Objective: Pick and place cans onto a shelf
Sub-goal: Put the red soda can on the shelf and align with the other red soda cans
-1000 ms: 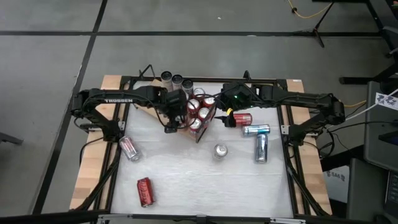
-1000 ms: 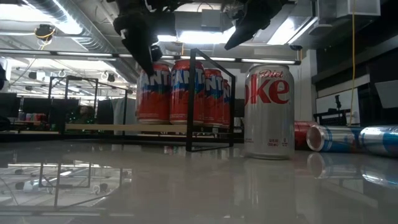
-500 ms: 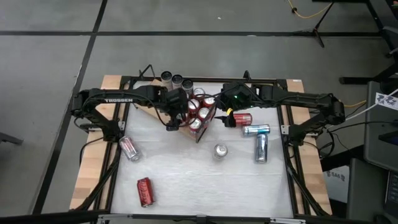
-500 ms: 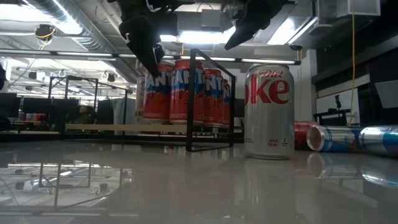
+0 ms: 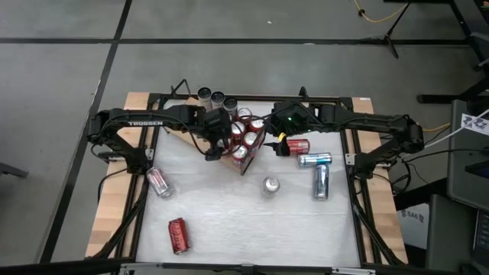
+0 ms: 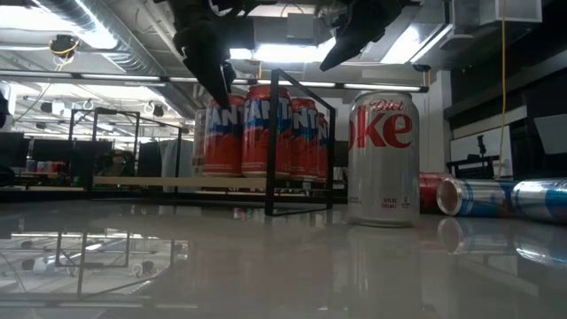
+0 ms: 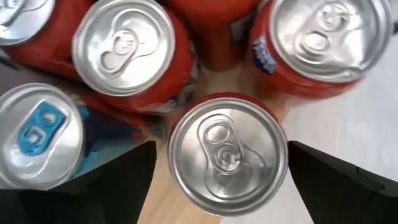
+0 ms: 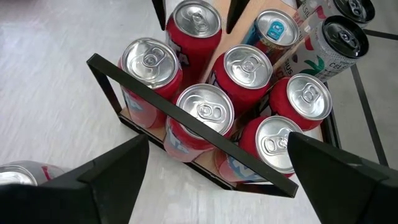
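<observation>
- Overhead, your left gripper hangs over the near-left edge of the shelf; its fingers are spread on either side of a red can that stands on the board, without touching it.
- Your right gripper hovers released just beside the shelf's black frame, with nothing between its fingers.
- Ten upright cans are clustered on the shelf.
- A Diet Coke can stands on the white table in front of the shelf.
- Other cans lie on their sides: a red one at near left, silver ones at right.
</observation>
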{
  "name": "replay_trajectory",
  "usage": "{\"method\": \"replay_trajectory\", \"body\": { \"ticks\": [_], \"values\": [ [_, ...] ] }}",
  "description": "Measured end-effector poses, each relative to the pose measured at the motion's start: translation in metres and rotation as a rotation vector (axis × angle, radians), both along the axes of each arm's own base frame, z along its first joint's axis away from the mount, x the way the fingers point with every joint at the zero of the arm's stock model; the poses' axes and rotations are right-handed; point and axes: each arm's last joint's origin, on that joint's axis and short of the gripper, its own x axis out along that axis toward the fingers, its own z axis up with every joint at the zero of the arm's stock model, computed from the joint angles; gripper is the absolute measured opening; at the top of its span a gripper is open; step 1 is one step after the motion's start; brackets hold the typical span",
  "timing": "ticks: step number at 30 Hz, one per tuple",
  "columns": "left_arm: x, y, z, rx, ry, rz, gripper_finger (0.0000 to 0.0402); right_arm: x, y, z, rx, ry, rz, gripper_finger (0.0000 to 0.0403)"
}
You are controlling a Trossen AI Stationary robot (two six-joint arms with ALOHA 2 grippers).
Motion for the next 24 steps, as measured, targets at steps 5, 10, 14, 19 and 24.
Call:
{"method": "replay_trajectory", "body": {
  "ticks": [5, 10, 14, 19, 24],
  "values": [
    [0.002, 0.001, 0.001, 0.012, -0.02, 0.017, 0.0349, 0.0, 0.0, 0.0, 0.0, 0.0, 0.0, 0.0372],
    [0.001, 0.001, 0.001, 0.012, -0.02, 0.017, 0.0346, 0.0, 0.0, 0.0, 0.0, 0.0, 0.0, 0.0372],
    [0.001, 0.0, 0.002, 0.013, -0.022, 0.017, 0.0346, 0.0, 0.0, 0.0, 0.0, 0.0, 0.0, 0.0372],
    [-0.005, -0.001, 0.011, 0.017, -0.048, 0.019, 0.0346, 0.0, 0.0, 0.0, 0.0, 0.001, 0.0, 0.0372],
    [-0.018, -0.004, 0.029, 0.028, -0.108, 0.026, 0.0346, 0.0, 0.0, 0.0, 0.0, 0.0, 0.0, 0.0372]
  ]
}}
